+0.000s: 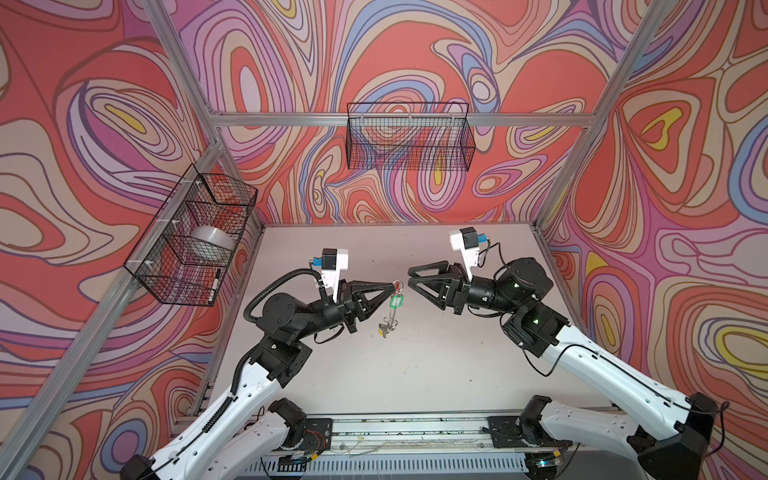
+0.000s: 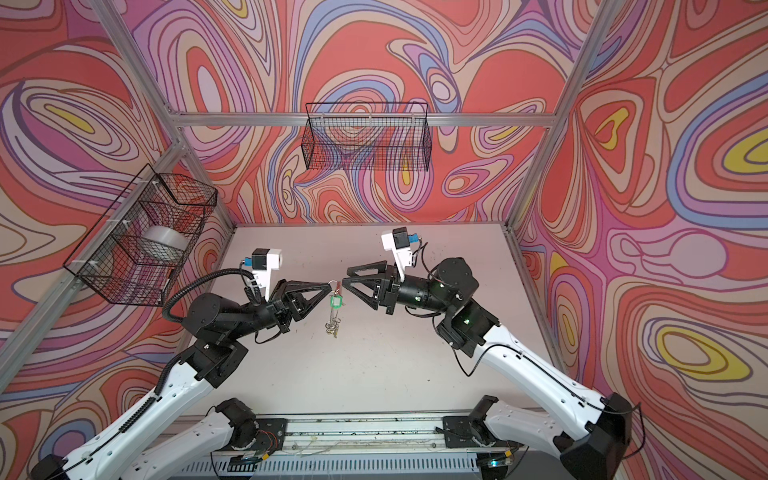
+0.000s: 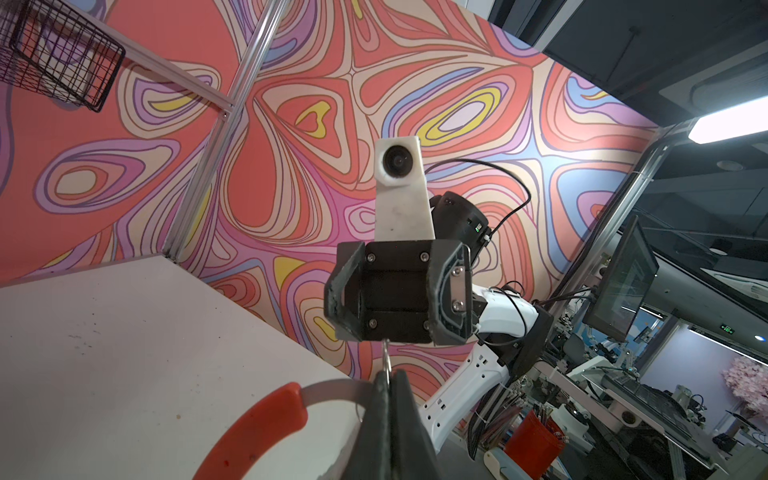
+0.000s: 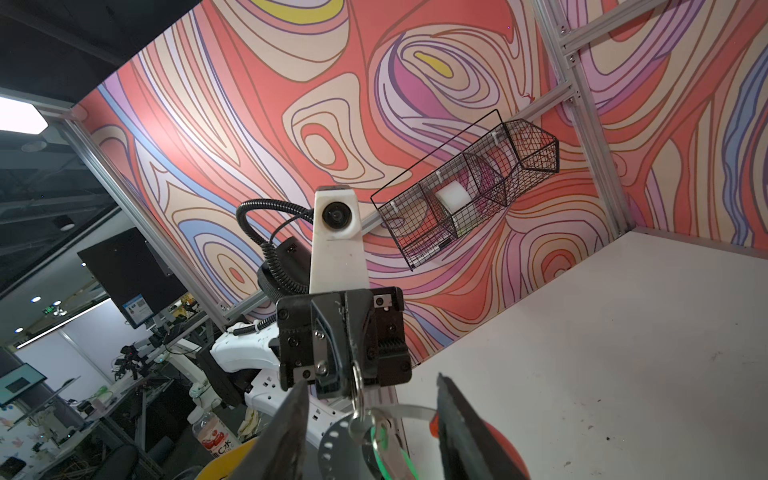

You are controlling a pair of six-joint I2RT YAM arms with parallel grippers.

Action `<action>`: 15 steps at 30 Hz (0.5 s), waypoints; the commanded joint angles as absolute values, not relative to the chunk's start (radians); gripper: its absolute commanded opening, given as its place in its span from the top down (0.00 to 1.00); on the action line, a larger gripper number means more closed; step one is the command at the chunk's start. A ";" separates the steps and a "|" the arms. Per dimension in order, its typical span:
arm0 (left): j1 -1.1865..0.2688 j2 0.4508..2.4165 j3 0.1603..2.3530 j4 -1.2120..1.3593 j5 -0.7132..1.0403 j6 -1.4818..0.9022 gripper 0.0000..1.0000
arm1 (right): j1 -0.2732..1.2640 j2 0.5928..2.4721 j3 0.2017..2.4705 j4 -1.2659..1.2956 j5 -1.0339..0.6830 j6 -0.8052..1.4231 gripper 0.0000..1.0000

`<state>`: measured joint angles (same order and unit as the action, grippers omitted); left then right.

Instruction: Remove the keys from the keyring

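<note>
Left claw (image 1: pixel 394 285) pinches the keyring (image 3: pixel 266 419); right claw (image 1: pixel 410 278) gapes just beside it.

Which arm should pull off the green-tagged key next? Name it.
Right. The left gripper is shut on the keyring, holding it up; the right gripper is open and free, facing the green-tagged key.

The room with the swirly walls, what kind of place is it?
Probably a robot lab test booth: a left arm and right arm over a white table, aluminium rails framing the walls, a monitor and cluttered benches outside.
</note>
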<state>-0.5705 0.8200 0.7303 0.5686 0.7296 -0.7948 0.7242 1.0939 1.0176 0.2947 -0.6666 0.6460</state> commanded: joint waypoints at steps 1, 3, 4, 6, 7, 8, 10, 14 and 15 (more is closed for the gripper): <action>-0.574 0.817 0.714 0.741 0.713 -0.856 1.00 | 0.736 1.109 1.018 0.326 -0.688 0.654 0.53; -0.574 0.827 0.712 0.756 0.723 -0.864 1.00 | 0.747 1.119 1.026 0.318 -0.705 0.643 0.56; -0.574 0.832 0.711 0.764 0.731 -0.864 1.00 | 0.752 1.124 1.029 0.313 -0.707 0.636 0.57; -0.574 0.837 0.705 0.779 0.739 -0.865 1.00 | 0.763 1.129 1.029 0.310 -0.713 0.622 0.59; -0.574 0.838 0.702 0.779 0.741 -0.863 1.00 | 0.769 1.132 1.030 0.306 -0.712 0.613 0.60; -0.574 0.836 0.700 0.781 0.744 -0.861 1.00 | 0.772 1.131 1.031 0.303 -0.708 0.608 0.61; -0.574 0.836 0.697 0.787 0.753 -0.861 1.00 | 0.777 1.125 1.023 0.301 -0.698 0.598 0.61; -0.574 0.828 0.689 0.790 0.759 -0.859 1.00 | 0.780 1.107 1.014 0.303 -0.679 0.584 0.62; -0.574 0.825 0.689 0.786 0.762 -0.857 1.00 | 0.781 1.100 1.011 0.304 -0.670 0.583 0.62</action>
<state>-0.5705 0.8402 0.6937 0.7181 0.7387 -0.8425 0.7742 1.1255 1.0172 0.2985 -0.6899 0.6090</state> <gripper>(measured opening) 0.048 0.383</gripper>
